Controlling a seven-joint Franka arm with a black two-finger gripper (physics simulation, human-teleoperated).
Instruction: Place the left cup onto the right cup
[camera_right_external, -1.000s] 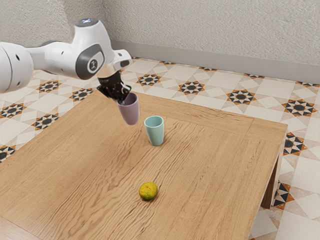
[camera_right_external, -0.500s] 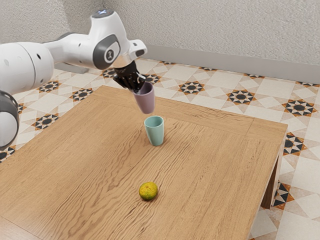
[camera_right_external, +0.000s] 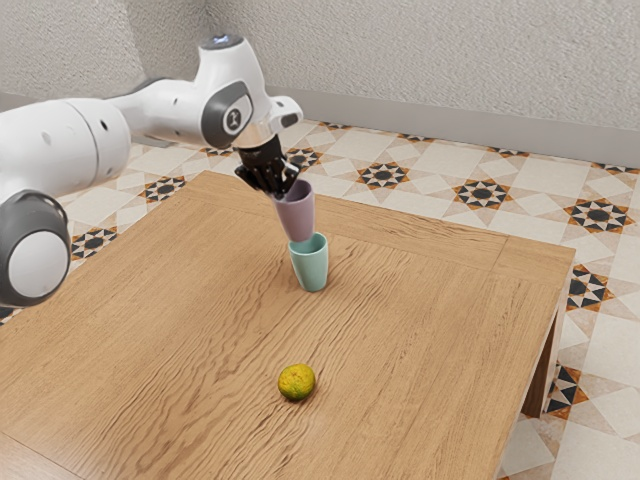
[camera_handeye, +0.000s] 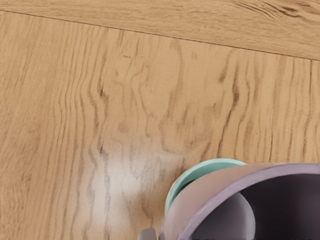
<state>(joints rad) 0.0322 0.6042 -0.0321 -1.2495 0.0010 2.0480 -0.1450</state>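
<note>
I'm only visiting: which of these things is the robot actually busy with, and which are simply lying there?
Part of the job:
- purple cup, held tilted in the gripper
- teal cup, upright on the table, right under the purple cup's base

Just lying about:
- yellow-green fruit, on the table well apart from both cups

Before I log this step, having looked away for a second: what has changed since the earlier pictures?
The gripper, shut on the purple cup throughout, carried it toward the exterior view's right, then lowered it until its base meets the teal cup's mouth. Nothing was let go. The teal cup and the yellow-green fruit stayed put on the table.
</note>
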